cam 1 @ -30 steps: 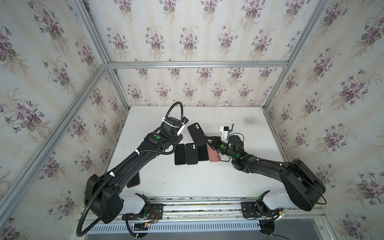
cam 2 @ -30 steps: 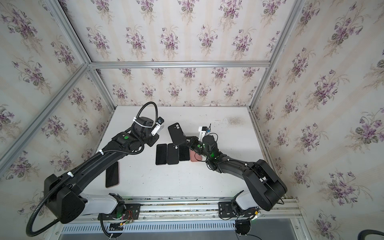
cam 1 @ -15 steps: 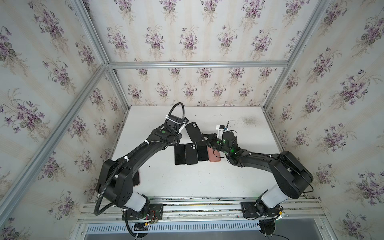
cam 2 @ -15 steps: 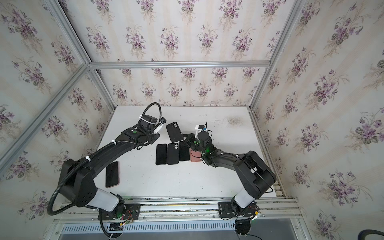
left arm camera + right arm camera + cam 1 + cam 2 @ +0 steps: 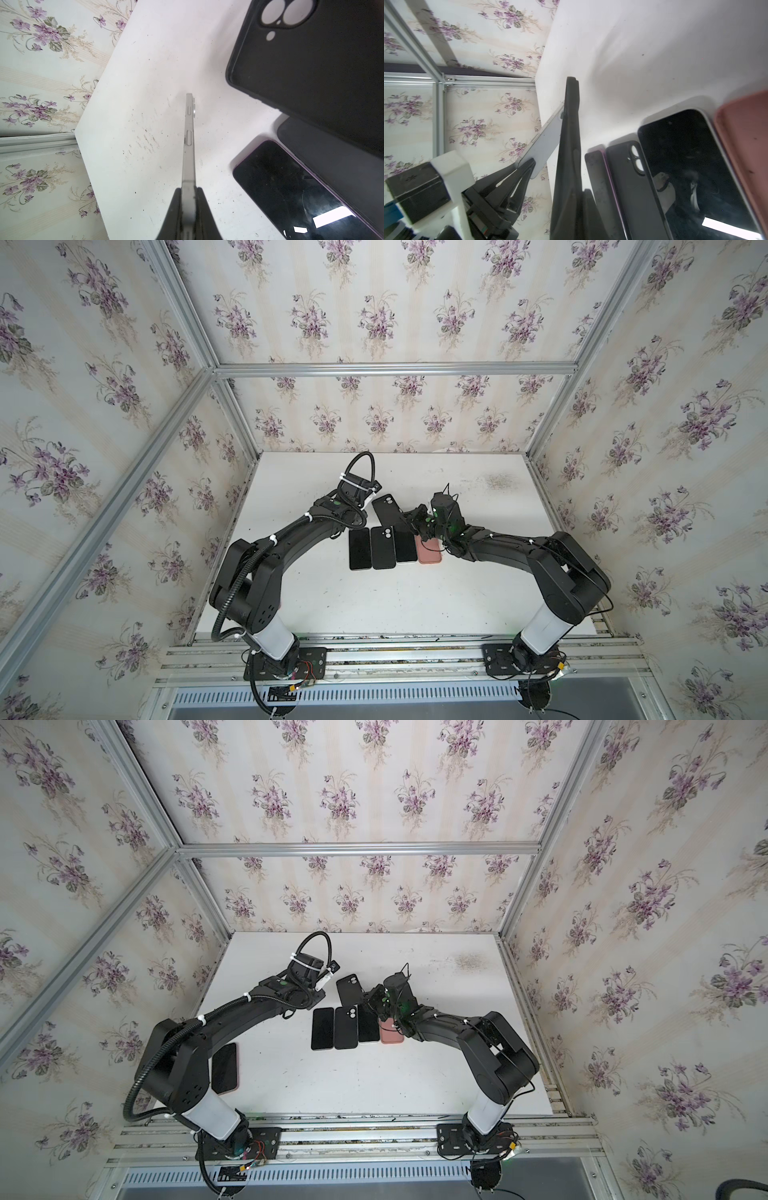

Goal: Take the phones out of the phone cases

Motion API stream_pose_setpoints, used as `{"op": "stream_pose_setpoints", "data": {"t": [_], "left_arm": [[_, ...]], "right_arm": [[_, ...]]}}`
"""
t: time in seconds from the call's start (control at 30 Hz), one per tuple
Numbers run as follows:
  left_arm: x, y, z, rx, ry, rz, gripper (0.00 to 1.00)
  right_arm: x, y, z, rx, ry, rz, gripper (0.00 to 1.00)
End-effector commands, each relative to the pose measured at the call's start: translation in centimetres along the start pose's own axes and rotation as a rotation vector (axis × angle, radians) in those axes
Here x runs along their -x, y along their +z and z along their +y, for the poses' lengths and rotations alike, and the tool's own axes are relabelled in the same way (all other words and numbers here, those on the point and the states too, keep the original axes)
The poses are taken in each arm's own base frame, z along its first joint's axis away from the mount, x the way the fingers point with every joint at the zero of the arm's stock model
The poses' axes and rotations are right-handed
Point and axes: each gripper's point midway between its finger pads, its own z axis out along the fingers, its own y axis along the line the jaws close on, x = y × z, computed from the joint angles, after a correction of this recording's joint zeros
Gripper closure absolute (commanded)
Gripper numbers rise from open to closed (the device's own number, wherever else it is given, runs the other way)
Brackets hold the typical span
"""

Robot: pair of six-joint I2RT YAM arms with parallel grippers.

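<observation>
Left claw [image 5: 188, 190] pinches the silver phone [image 5: 188, 145] edge-on. Right claw [image 5: 577, 195] clamps the empty black case [image 5: 570, 128]. The phone is held just beside the case, toward the counter's [image 5: 145, 72] left edge.

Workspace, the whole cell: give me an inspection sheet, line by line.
Surface: white table, scuffed, with a dark smudge toward the far right.
Job's things: silver phone bare, black case empty; both off the table; whether they touch is unclear.
Clutter: a row of dark-screened phone, black-backed item, second dark-screened phone and pink case; another phone by the left arm's base.
Grippers: left gripper shut on the silver phone; right gripper shut on the black case.
Cables: corrugated hose loops above the left wrist.
Surroundings: floral wallpaper, aluminium frame.
</observation>
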Motion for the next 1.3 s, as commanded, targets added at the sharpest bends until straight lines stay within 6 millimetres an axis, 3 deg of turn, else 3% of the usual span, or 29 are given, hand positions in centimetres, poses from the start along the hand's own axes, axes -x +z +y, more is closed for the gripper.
{"op": "stream_pose_setpoints", "data": {"t": [0.0,0.27,0.67,1.27], "left_arm": [[1.1,0.4,0.4,0.047,0.018,-0.039,1.00],[1.1,1.6,-2.0,0.048,0.084,-0.022,1.00],[0.6,2.1,-3.5,0.037,0.096,-0.023,0.90],[-0.7,4.0,-5.5,0.013,0.095,0.014,0.88]], "right_arm": [[0.1,0.3,-0.9,-0.042,0.032,-0.008,1.00],[0.0,1.3,-1.2,-0.041,0.053,0.004,1.00],[0.0,2.5,-2.6,-0.081,0.089,0.010,1.00],[0.0,2.5,-3.7,-0.094,0.101,-0.002,1.00]]}}
